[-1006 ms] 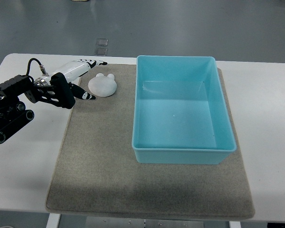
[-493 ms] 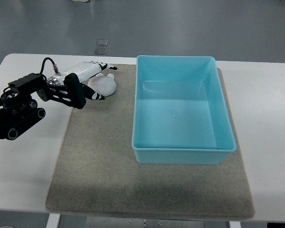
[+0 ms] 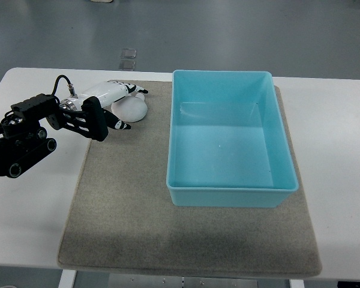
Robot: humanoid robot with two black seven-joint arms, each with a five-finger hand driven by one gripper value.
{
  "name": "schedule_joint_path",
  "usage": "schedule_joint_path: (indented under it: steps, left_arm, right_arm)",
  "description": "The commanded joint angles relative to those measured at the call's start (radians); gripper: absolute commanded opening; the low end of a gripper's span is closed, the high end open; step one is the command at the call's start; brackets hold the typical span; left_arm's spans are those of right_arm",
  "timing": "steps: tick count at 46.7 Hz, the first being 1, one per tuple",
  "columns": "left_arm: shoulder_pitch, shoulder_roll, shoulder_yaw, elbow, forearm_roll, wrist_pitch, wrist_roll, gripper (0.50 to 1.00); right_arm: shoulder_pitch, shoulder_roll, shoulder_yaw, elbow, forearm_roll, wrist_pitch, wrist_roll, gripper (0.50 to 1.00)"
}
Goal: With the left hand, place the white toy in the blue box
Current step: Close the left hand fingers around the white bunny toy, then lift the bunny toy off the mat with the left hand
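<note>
Fingers (image 3: pixel 125 89) of the left hand (image 3: pixel 111 103) reach over the far side of the white toy (image 3: pixel 133 109), while a dark-tipped digit lies along its near-left edge — the hand is set around the toy, yet whether it truly grips it or only rests against it cannot be told from this steep view. White shell covers the back of the hand, and behind it the black wrist and forearm (image 3: pixel 24 135) run off toward the left edge of the picture, with a thin black cable looping above the wrist. Toy and hand both sit at the far left corner of the grey mat (image 3: pixel 120 210), the toy lying flat on the felt. Just to the right, a strip of bare mat apart from the toy, stands the blue box (image 3: pixel 230 198) — a rectangular tub, open at the top, nothing inside it, its long side running from far to near. Mat and box rest on the white worktop (image 3: pixel 342 180), which shows bare on both sides, and beyond its far edge lies grey floor
</note>
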Motion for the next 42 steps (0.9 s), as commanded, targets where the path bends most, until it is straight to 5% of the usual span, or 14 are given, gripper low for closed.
schedule_joint_path:
  steps: [1,18,42]
  left_arm:
    - [0.000,0.000,0.001,0.000,0.000,-0.001,0.000,0.821]
    - [-0.009,0.002,0.014,0.001,0.000,0.000,0.002,0.508]
    - [-0.066,0.023,-0.096,-0.034,-0.063,0.175,-0.006,0.500]
  right_arm:
    - [0.000,0.000,0.000,0.000,0.000,-0.001,0.000,0.936]
    - [0.000,0.000,0.000,0.000,0.000,0.001,0.000,0.936]
    - [0.000,0.000,0.000,0.000,0.000,-0.001,0.000,0.936]
